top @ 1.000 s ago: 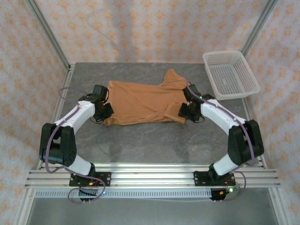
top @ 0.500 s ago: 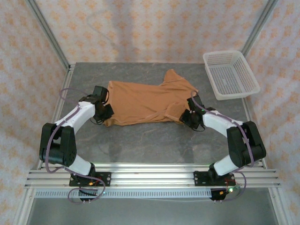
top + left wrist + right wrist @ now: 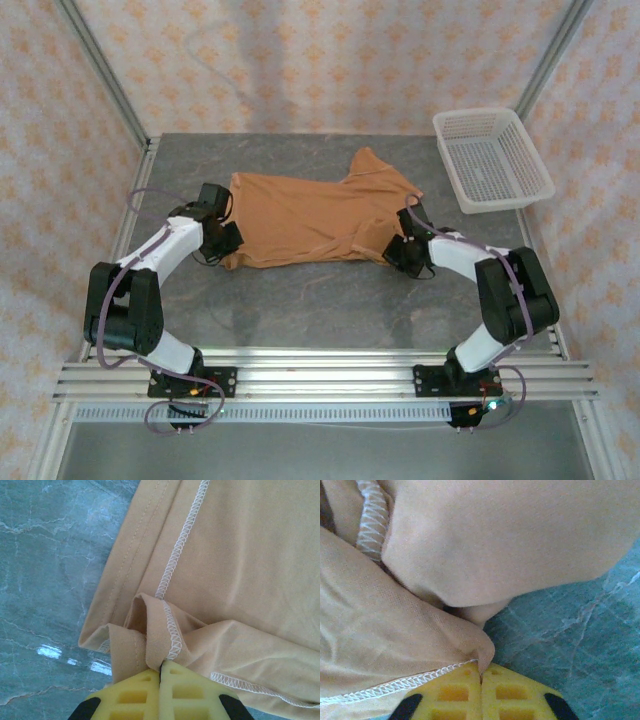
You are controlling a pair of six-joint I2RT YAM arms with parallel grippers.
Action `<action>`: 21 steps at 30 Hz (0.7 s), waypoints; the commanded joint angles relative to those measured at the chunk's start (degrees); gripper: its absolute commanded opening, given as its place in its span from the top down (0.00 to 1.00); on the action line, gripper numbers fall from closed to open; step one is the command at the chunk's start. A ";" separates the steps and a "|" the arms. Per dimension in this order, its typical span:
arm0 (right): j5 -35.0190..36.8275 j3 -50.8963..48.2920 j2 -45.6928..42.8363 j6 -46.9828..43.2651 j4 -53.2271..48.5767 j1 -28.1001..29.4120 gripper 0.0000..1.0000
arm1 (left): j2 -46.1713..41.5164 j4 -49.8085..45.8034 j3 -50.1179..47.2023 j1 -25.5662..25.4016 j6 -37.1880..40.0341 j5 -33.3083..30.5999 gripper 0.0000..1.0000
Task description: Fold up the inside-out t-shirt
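**A:** What sort of place is this?

**B:** It looks like a robotics lab cell, not a home. A left arm (image 3: 165, 245) and a right arm (image 3: 465, 255) are bolted to aluminium rails (image 3: 320, 372) along the bottom of the frame.

**A:** What surrounds them?

**B:** A grey marbled table (image 3: 320, 300) is fenced in by metal posts (image 3: 102, 70). Patterned cloth screens (image 3: 320, 60) hang along the top, left and right edges. A white plastic basket (image 3: 495, 165) sits at the upper right.

t-shirt (image 3: 310, 215): tan, white seams | table (image 3: 330, 300): grey marbled | basket (image 3: 478, 112): white
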 commanded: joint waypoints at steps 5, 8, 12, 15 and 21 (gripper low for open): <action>5.23 20.59 -7.96 -7.30 -17.55 -1.75 1.00 | -3.16 -10.51 15.19 1.58 3.83 -3.98 1.00; 8.35 29.62 -12.68 -9.11 -22.08 -2.38 1.00 | -5.04 -15.23 24.37 3.57 3.62 -5.65 1.00; 11.24 39.47 -18.46 -9.95 -24.18 -2.55 1.00 | -8.63 -17.61 34.66 5.95 2.13 -5.93 1.00; 11.08 46.85 -20.84 -10.17 -25.98 -2.51 1.00 | -11.51 -17.59 40.37 6.56 2.10 -5.51 1.00; 8.98 60.55 -23.08 -10.48 -30.60 -2.49 1.00 | -17.78 -18.52 46.38 6.58 2.16 -3.94 1.00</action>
